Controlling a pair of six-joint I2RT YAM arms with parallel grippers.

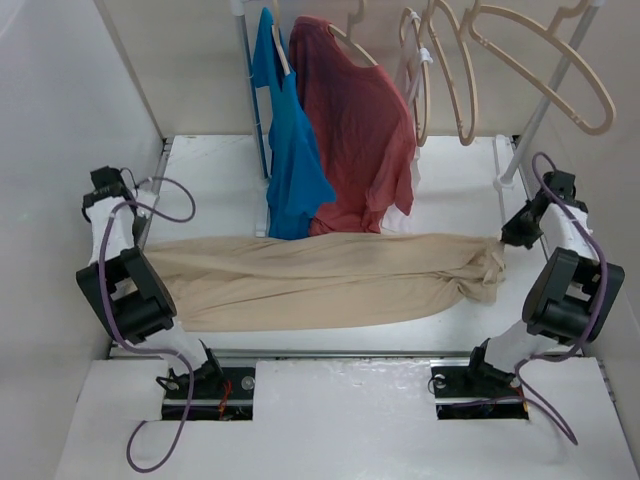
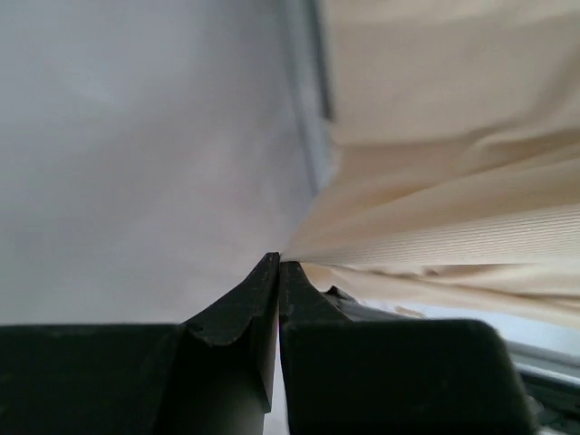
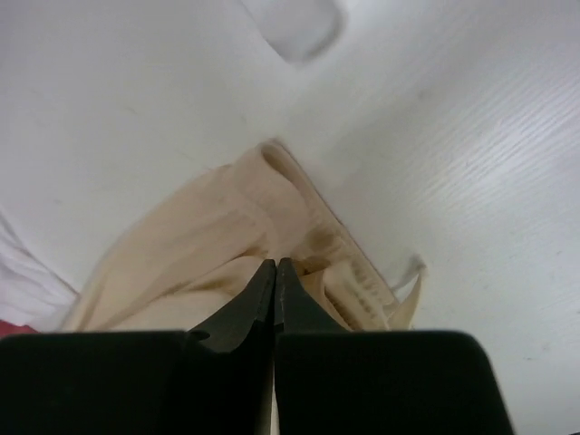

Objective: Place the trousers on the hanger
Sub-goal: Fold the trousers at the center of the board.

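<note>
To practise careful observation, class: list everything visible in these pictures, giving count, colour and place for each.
trousers: one, beige, stretched across the table
red T-shirt: one, red, hanging at the back
blue garment: one, blue, hanging beside the red T-shirt
white garment: one, white, under the T-shirt's hem
empty hangers: at least three, tan, upper right
rack poles: two, white, back left and back right
table: one, white, beneath everything
left gripper: one, black, shut on the trousers
right gripper: one, black, shut on the trousers
</note>
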